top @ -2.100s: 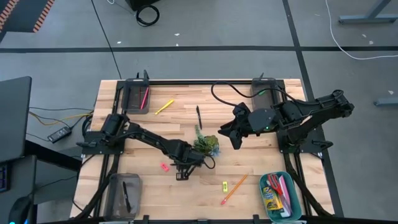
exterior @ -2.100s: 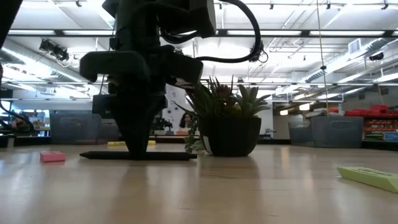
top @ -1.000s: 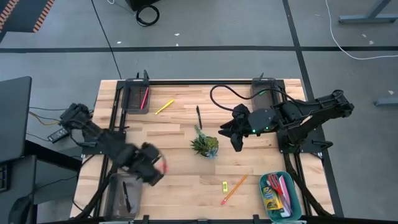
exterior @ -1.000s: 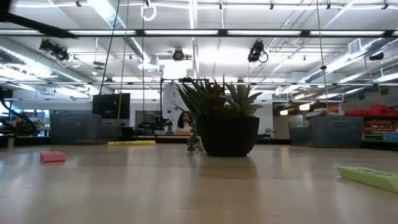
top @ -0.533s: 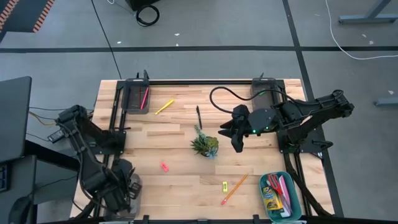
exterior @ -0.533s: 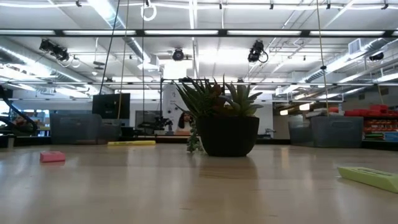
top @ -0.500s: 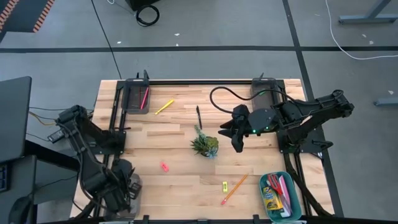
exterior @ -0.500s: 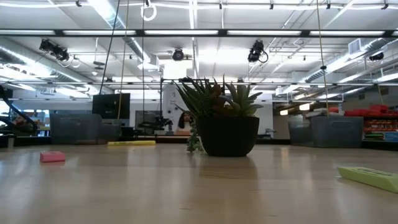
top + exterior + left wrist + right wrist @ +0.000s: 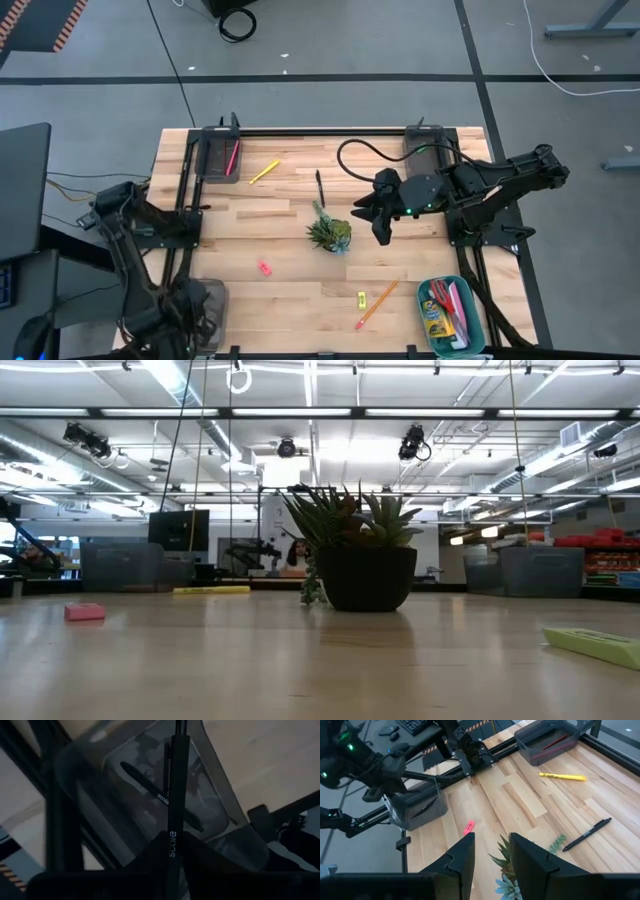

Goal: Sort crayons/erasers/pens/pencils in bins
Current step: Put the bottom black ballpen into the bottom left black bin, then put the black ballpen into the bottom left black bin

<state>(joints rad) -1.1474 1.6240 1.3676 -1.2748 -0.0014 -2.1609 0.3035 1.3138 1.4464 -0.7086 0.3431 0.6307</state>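
L hand (image 9: 178,308) grips black pen (image 9: 172,820) over translucent bin (image 9: 220,815); R hand (image 9: 490,851) part-open, empty.

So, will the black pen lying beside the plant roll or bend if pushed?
The black pen looks straight and rigid, so it probably will not bend. It is slim and lies flat on the bare wood table, so a sideways nudge may roll it. Being so thin, it is likely light.
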